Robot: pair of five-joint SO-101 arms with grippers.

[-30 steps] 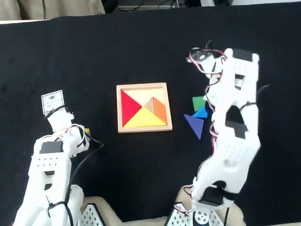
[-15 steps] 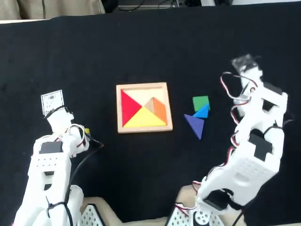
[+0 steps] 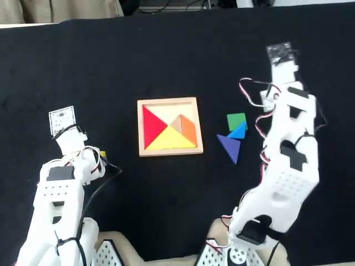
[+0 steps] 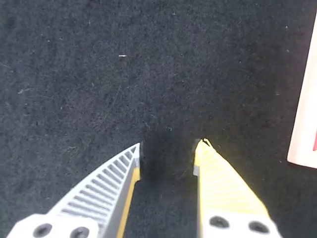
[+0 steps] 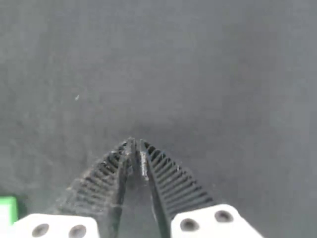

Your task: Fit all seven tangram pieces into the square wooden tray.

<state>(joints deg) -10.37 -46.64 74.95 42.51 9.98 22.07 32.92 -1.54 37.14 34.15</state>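
Note:
The square wooden tray [image 3: 170, 101] lies mid-table and holds red, yellow, orange and tan pieces. To its right, a green square [image 3: 237, 121], a small blue triangle [image 3: 238, 132] and a dark blue triangle [image 3: 229, 147] lie loose on the black cloth. The right arm [image 3: 285, 138] stands just right of them. Its gripper [image 5: 134, 145] is shut with nothing in it over bare cloth, and the green square [image 5: 7, 208] shows at the edge of its wrist view. The left gripper [image 4: 168, 146] is open, holds nothing and hangs low over the cloth left of the tray [image 4: 304, 114].
Black cloth covers the table. The left arm [image 3: 61, 188] stands at the front left, its gripper close to the tray's left side. Both arm bases sit at the front edge. Open cloth lies behind the tray and between the two arms.
The right arm has swung off the loose pieces to the right, then back toward the table's far side. The left arm and all pieces have stayed put.

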